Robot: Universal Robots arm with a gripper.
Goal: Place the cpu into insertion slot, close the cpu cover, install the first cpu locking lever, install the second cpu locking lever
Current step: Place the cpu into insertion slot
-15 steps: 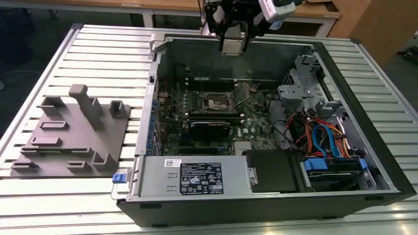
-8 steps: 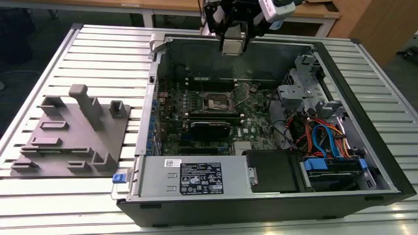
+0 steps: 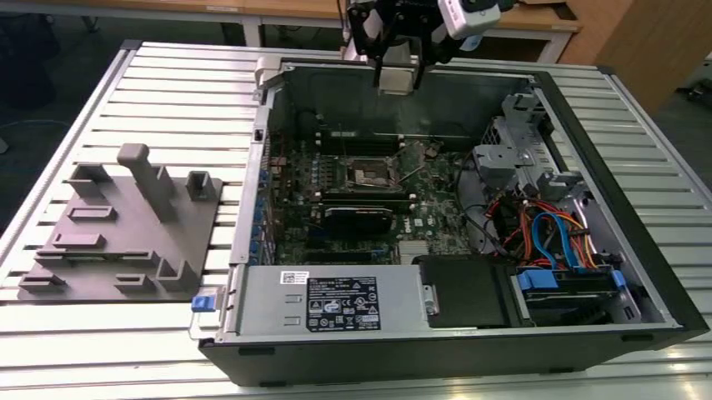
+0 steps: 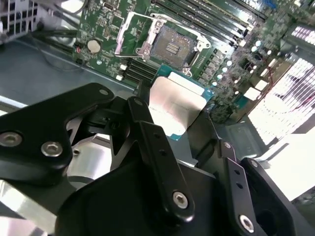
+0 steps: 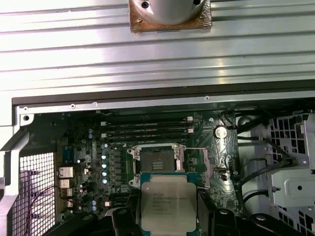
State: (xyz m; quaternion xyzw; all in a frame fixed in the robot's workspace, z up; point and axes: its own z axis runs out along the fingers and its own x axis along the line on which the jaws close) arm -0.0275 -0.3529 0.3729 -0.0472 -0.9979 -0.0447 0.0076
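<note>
Fingers (image 4: 139, 114) of the black gripper (image 4: 174, 115) are clamped on the cpu (image 4: 178, 101), one against each of two opposite edges, and the chip's dull silver top faces the camera in both wrist views. In the first wrist view the cpu (image 5: 168, 201) sits flat between the jaws of the gripper (image 5: 168, 212), held in the air above the green motherboard (image 5: 83, 147), not touching it. The insertion slot (image 5: 158, 158) lies just past the chip's edge, uncovered, with its dark middle bare. In the second wrist view the insertion slot (image 4: 172, 46) shows the same bare centre, and the cpu cover (image 4: 129, 35), a thin silvery frame, is swung up and off to one side of it. In the first wrist view the cpu cover (image 5: 198, 166) lies beside the socket, not over it. A round coin cell (image 5: 220, 131) sits on the board near the cover. In the exterior view the gripper (image 3: 398, 79) hangs high over the open computer case (image 3: 589, 142), near the wall furthest from the camera, well above the insertion slot (image 3: 373, 172) on the motherboard (image 3: 434, 208). The case rests on a slatted metal table (image 3: 167, 83), with a grey fixture block (image 3: 122, 225) on the exterior view's left.
</note>
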